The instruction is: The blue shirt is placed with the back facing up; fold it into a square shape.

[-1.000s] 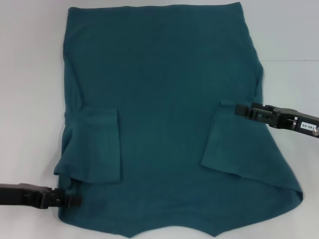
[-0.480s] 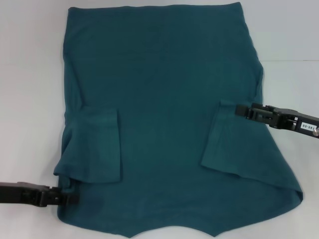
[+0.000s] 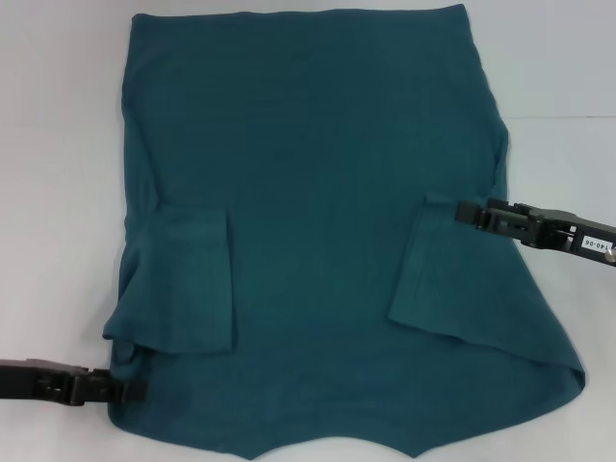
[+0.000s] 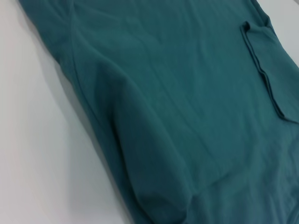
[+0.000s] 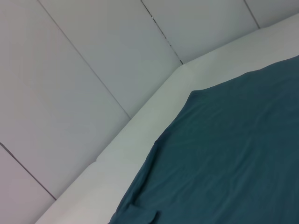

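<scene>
Two sleeves are folded in on the blue shirt (image 3: 318,221), which is laid flat on the white table (image 3: 58,192), long way running away from the robot. The left gripper (image 3: 135,390) is laid low at its near edge, the right gripper (image 3: 460,212) held well above its right sleeve. Jaw gaps cannot be told.
</scene>
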`<state>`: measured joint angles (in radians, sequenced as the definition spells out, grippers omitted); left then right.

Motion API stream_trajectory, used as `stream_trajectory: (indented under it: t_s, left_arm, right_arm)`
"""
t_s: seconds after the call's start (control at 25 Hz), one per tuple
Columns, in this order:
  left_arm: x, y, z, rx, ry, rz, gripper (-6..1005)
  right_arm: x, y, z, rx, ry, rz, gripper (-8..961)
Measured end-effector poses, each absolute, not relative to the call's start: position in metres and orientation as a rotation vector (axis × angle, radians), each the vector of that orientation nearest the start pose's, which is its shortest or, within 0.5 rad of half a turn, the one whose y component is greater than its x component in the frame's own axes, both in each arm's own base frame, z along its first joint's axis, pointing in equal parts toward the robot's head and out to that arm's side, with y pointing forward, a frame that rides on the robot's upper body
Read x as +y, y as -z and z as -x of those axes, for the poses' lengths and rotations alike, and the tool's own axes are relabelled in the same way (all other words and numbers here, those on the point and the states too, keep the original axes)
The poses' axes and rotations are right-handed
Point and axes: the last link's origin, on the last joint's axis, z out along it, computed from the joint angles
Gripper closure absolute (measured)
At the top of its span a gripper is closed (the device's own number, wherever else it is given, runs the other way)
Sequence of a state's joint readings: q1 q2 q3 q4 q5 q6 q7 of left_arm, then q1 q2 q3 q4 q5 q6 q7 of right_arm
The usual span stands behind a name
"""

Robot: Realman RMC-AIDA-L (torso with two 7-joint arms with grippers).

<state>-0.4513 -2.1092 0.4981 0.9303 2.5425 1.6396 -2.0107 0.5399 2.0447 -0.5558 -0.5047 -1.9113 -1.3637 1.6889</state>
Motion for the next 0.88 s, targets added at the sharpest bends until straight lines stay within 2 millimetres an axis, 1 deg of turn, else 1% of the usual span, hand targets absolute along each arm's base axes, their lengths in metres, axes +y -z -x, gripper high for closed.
stream_trajectory:
  t_s: [0.2,0.6,0.88]
  left_arm:
    - [0.2883,-0.0324,0.3313,-1.525,0.167,2.455,289]
    - [0.2961,-0.0286,0.3237,-1.495,0.167,2.477,289]
    - [0.2972,-0.0285,0.3237,-1.493,0.167,2.473,291]
  right_arm:
    - [0.3526,-0.0119,-0.2921,1.234,-0.884,2.298,38]
    - [0.3526,-0.0133,-0.2931,1.238,-0.892,2.286,38]
    - [0.3525,-0.0133,-0.2932,1.238,-0.891,2.286,38]
